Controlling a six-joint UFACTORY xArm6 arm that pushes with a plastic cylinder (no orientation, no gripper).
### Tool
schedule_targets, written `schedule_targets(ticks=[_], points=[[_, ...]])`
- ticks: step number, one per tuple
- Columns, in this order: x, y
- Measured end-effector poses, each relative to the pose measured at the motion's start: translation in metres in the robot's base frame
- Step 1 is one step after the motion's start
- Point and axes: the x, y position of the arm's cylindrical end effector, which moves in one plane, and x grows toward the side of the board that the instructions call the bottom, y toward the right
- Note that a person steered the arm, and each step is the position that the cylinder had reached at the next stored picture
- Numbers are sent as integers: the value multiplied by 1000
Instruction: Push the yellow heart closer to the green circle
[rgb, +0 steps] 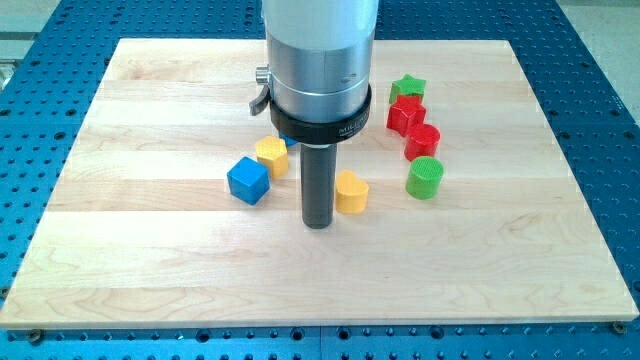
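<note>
The yellow heart (351, 192) lies near the board's middle. The green circle (425, 177) stands to its right, with a gap between them. My tip (317, 224) is down on the board just left of the yellow heart, touching or nearly touching its left side. The wide grey arm body above the rod hides the board behind it.
A blue cube (248, 180) and a yellow hexagon-like block (272, 155) sit left of my tip. A red circle (422, 141), a red star-like block (405, 115) and a green star (407, 88) line up above the green circle. The wooden board (150, 250) lies on a blue perforated table.
</note>
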Motion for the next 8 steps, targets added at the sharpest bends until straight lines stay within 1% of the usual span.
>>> schedule_targets(ticks=[1, 2, 3, 4, 5, 7, 8], points=[[-11, -17], [-41, 26], [-53, 49], [-43, 79], [-41, 90], [-12, 69], [-9, 69]])
